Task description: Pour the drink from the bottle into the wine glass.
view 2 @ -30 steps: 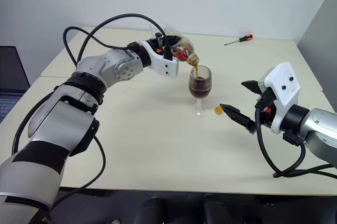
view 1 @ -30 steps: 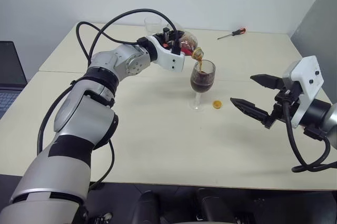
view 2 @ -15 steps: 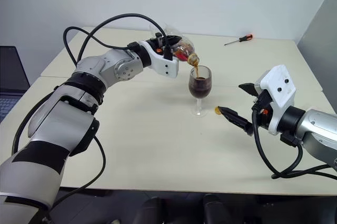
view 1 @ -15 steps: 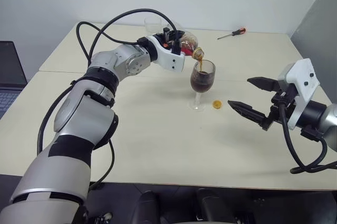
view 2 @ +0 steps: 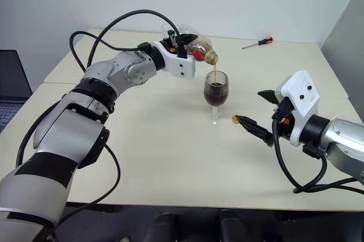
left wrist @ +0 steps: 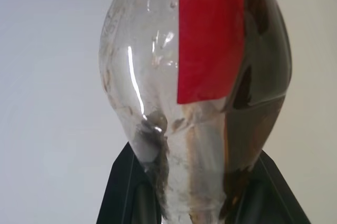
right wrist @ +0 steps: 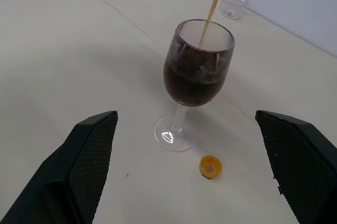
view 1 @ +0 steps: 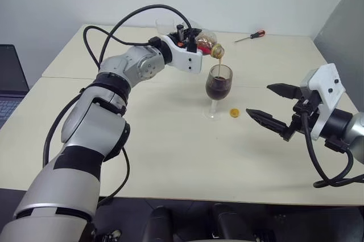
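You're mid-pour: left pincer (view 1: 196,43) clamps the tilted bottle (view 1: 207,42), glass (view 1: 218,89) over half full; right pincer (view 1: 266,105) gapes empty.

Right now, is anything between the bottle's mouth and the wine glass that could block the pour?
Nothing visible does. The left gripper holds the bottle tilted above the wine glass, and the drink falls in a thin stream straight into the open bowl. The cap lies on the table beside the glass's foot.
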